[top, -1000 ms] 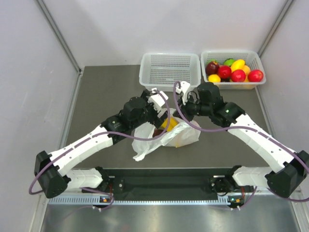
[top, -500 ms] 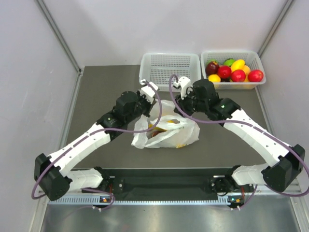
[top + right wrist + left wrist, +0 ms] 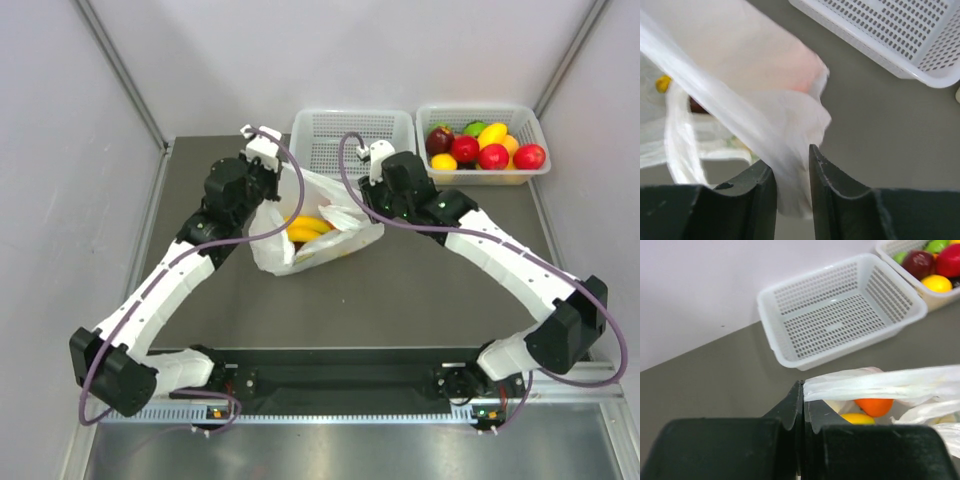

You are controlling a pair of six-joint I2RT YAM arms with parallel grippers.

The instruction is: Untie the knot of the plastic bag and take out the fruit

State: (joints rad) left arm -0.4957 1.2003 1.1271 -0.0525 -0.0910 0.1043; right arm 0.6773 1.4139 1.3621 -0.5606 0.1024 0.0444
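Observation:
The white plastic bag lies stretched in front of the empty basket, its mouth pulled wide. Yellow bananas show inside it. My left gripper is shut on the bag's upper left edge, with the film pinched at the jaw tips. Below that taut strip I see the orange fruit. My right gripper is at the bag's right side. Its jaws stand a little apart with blurred bag film running between them. Something dark red shows through the film.
An empty white perforated basket stands at the back centre, just behind the bag. A second basket to its right holds a heap of red, yellow and green fruit. Grey walls close in the left, right and back.
Both arms moved toward the back, dragging the bag back-left and stretching it open. The left gripper closed on the bag's edge. The right gripper's jaws parted.

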